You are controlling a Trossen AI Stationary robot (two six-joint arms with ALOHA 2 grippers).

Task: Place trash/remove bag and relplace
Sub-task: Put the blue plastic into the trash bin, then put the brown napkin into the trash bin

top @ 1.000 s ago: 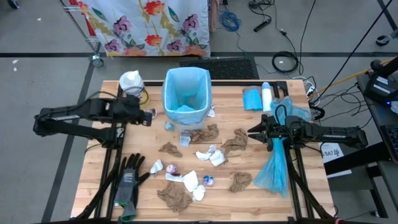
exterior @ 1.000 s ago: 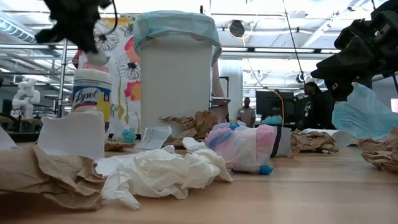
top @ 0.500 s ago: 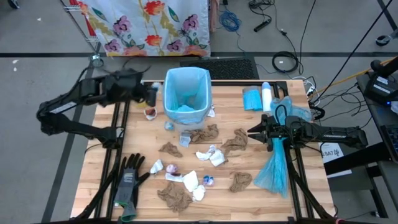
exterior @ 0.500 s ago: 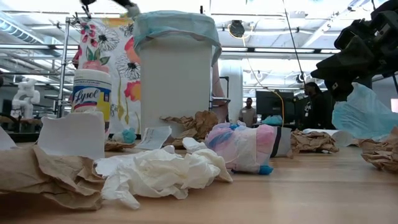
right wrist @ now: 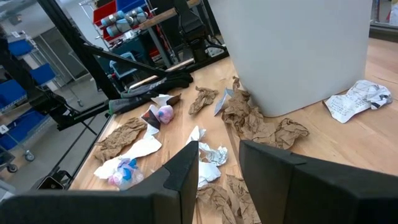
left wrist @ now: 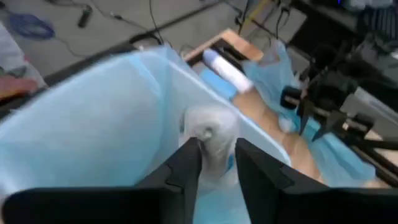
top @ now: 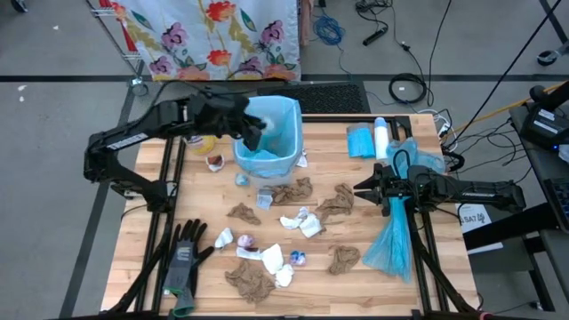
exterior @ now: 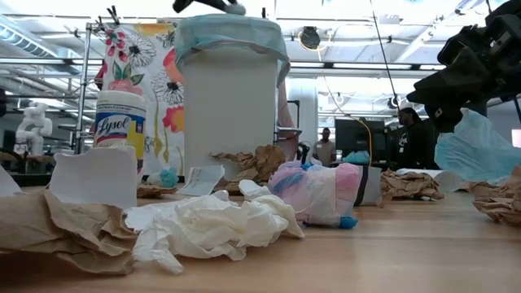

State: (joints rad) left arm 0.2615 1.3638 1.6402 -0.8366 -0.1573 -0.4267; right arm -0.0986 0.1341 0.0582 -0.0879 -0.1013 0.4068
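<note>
**Left arm over the bin mouth, wad at the point of release**

Left to right across the table:

- Black-and-grey gloves (top: 182,258) lie at the near left corner. Not trash, leave them.
- Left gripper (top: 253,135) hangs over the mouth of the bin (top: 286,162), which wears a blue bag liner (left wrist: 93,124). In the left wrist view the fingers stand a little apart with a whitish wad (left wrist: 208,127) between and just past the tips; can't tell whether they're pinching it or it's already free. Wad sits above the liner's inside, so a drop here should land in.
- To do this well, I'd open fully before pulling back, lift straight up, and stay off the liner rim so it isn't dragged off the bin.
- Rest of the trash (top: 267,258) is scattered on the wood in front of the bin: brown paper towels (top: 251,281), white tissue (top: 305,222), a small bluish wrapper (top: 298,258). Closest pieces lie right by the bin base.
- Right gripper (top: 373,188) waits at the right side beside a loose blue bag (top: 393,240). Fingers parted, nothing between them in the right wrist view.
</note>
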